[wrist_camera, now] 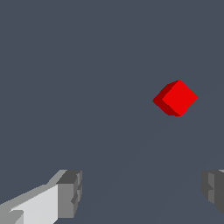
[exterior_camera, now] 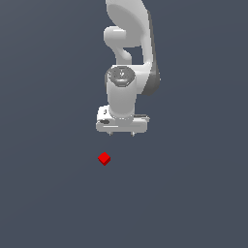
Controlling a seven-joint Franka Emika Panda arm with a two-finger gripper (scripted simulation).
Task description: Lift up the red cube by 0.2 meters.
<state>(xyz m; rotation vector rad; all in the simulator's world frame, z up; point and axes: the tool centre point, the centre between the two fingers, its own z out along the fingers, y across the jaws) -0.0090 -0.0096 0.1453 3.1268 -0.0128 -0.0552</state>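
The red cube point(exterior_camera: 104, 158) is a tiny bright-red block lying on the flat grey floor, turned corner-on in the exterior view. My white gripper point(exterior_camera: 121, 133) hangs above it, pointing down, a little toward the exterior view's right of the cube and apart from it. In the wrist view the red cube point(wrist_camera: 176, 98) lies beyond the gripper point(wrist_camera: 142, 194), off the line between the fingers. The grey fingertips point(wrist_camera: 70, 192) stand wide apart with nothing between them. The gripper is open and empty.
The white arm point(exterior_camera: 130, 43) rises from the gripper toward the top of the exterior view. The grey floor point(exterior_camera: 48, 193) is plain and flat all round, with no other objects in view.
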